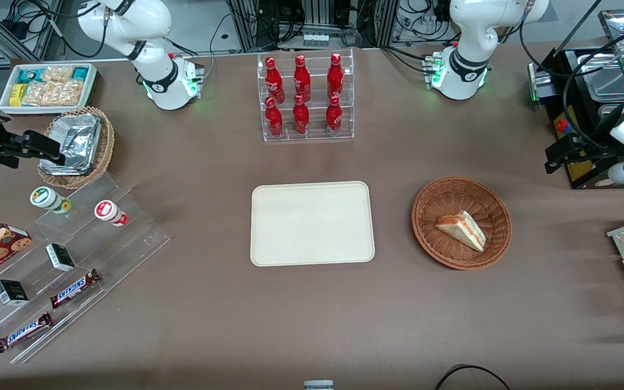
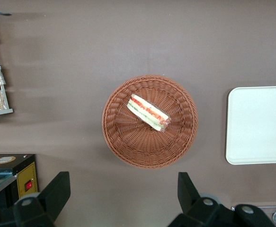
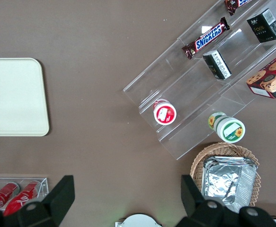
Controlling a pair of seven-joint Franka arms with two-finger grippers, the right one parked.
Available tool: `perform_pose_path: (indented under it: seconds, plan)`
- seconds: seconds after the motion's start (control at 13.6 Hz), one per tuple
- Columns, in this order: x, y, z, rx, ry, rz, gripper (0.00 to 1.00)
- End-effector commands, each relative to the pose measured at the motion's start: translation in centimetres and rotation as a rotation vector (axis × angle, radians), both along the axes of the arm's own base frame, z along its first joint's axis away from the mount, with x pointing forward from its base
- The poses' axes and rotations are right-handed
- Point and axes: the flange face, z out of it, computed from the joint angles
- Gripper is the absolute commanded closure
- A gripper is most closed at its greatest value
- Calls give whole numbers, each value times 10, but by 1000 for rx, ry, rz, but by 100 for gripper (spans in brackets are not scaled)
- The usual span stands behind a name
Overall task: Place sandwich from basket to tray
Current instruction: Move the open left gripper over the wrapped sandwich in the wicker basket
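Even, sharp lighting (soft shadows)

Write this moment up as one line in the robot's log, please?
stage: before pickup | sandwich: in basket | tray: bare, beside basket | gripper: open, high above table, holding nothing

We note glossy white rounded arm [image 1: 469, 49] shells, black joint bands, green base lights; gripper [image 2: 121, 198] fingers black, wedge-shaped, jaws spread wide.
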Motion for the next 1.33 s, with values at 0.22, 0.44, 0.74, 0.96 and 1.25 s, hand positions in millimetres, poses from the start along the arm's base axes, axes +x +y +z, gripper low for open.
perform_pose_path:
  seconds: [0.22, 0.44, 0.74, 0.96, 1.25]
  plan:
    - [3, 0, -15, 18, 37, 28, 0]
    - [7, -2, -85, 18, 51, 57, 0]
    - [4, -11, -169, 2, 2, 360, 0]
    - [-1, -42, -218, -33, -60, 661, 0]
    - [-13, -66, -274, -50, -65, 819, 0]
